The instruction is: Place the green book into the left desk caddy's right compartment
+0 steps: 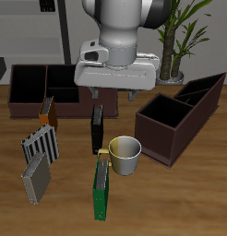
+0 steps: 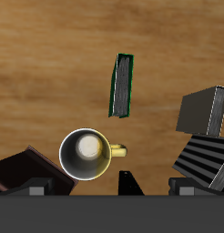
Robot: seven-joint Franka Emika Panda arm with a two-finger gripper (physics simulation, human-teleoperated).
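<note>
The green book [image 1: 102, 189] stands on its edge near the table's front edge, just in front of the mug; the wrist view shows its top edge [image 2: 123, 86]. The left desk caddy [image 1: 200, 103] is dark brown and sits diagonally. Its right compartment [image 1: 162, 114], the large square section, is open and empty. My gripper [image 1: 114, 94] hangs high above the middle of the table, open and empty, well behind the book and apart from the caddy. In the wrist view the gripper [image 2: 109, 189] shows only its fingertips [image 2: 36, 189].
A cream mug [image 1: 125, 155] stands between the green book and the caddy. A black book [image 1: 97, 129] stands behind the mug. A plain grey book, a striped book [image 1: 39, 147] and a second brown caddy [image 1: 41, 88] lie on the other side. A potted plant [image 1: 180, 37] stands at the back.
</note>
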